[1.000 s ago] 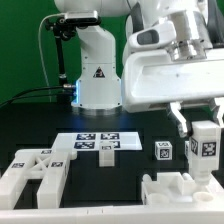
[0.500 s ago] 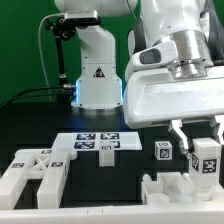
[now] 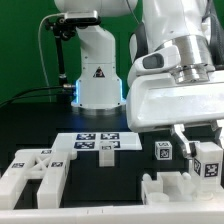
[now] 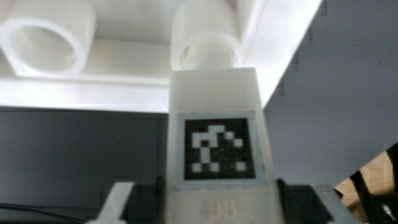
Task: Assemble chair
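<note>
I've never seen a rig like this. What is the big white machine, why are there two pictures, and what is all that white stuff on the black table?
The white machine is a robot arm that is building a small chair from loose parts. One picture comes from a camera standing off the arm. The other comes from a camera on its wrist, looking along its gripper, a two-finger claw. The gripper is shut on a white block with a black-and-white tag. The wrist view shows that block close up, with another white part beyond it. On the table lie chunky white chair parts, a small tagged cube and a flat marker board.
</note>
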Robot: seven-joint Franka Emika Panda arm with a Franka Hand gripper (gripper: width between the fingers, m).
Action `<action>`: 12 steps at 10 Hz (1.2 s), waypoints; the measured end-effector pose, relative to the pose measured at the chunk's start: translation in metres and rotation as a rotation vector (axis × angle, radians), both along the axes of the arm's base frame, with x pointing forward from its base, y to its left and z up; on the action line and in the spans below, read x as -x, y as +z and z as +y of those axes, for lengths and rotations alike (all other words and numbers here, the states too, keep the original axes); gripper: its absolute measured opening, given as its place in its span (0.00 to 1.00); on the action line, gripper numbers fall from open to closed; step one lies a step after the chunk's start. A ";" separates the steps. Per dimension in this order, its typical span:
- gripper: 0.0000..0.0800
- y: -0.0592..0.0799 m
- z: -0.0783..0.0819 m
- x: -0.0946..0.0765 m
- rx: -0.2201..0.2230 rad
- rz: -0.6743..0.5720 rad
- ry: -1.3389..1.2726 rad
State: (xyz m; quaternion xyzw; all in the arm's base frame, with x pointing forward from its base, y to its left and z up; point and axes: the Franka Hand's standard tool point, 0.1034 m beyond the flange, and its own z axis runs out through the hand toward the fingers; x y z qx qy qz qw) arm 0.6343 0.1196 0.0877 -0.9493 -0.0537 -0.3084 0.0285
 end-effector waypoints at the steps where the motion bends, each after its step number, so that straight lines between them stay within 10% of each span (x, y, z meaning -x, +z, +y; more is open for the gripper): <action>1: 0.36 -0.003 0.000 0.000 0.000 -0.004 0.000; 6: 0.36 -0.003 0.000 0.000 0.001 -0.005 -0.001; 8: 0.46 -0.004 0.000 0.001 0.002 -0.002 0.001; 10: 0.77 -0.004 0.000 0.001 0.004 -0.002 0.004; 12: 0.80 -0.004 0.000 0.001 0.007 -0.003 0.007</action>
